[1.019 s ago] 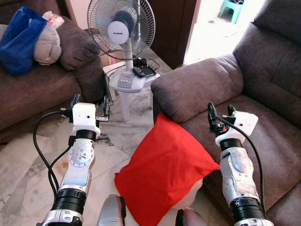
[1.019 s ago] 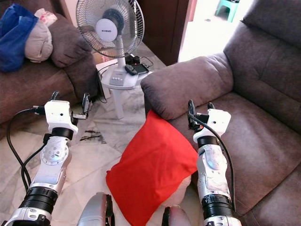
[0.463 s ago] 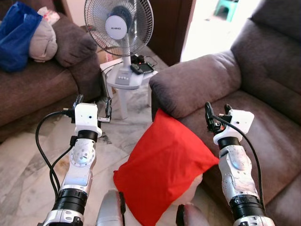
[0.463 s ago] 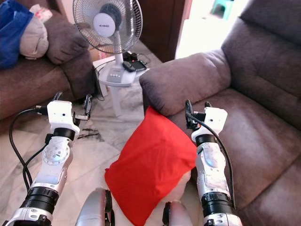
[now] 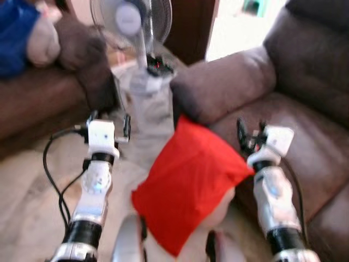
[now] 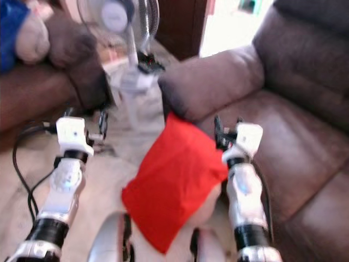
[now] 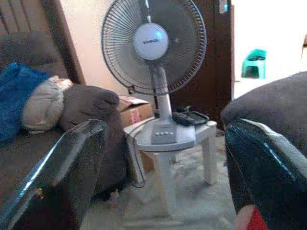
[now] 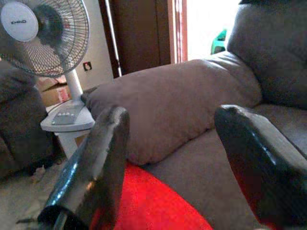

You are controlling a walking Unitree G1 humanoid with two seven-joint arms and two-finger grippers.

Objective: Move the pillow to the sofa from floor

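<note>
The red pillow stands tilted on the floor, its upper corner leaning against the front of the brown sofa on my right. It lies between my two raised arms. My left gripper is open and empty, left of the pillow, pointing toward the fan. My right gripper is open and empty, just right of the pillow's upper edge, over the sofa seat. In the right wrist view the pillow lies low between the spread fingers, with the sofa armrest beyond it.
A standing fan sits on a small white table ahead, between the two sofas. A second brown sofa on the left holds a blue bag and a grey bundle. Pale tiled floor lies on my left.
The whole picture has shifted slightly and turned blurry, so the camera is moving. Both open grippers have come lower, and the pillow sits higher in the picture relative to them.
</note>
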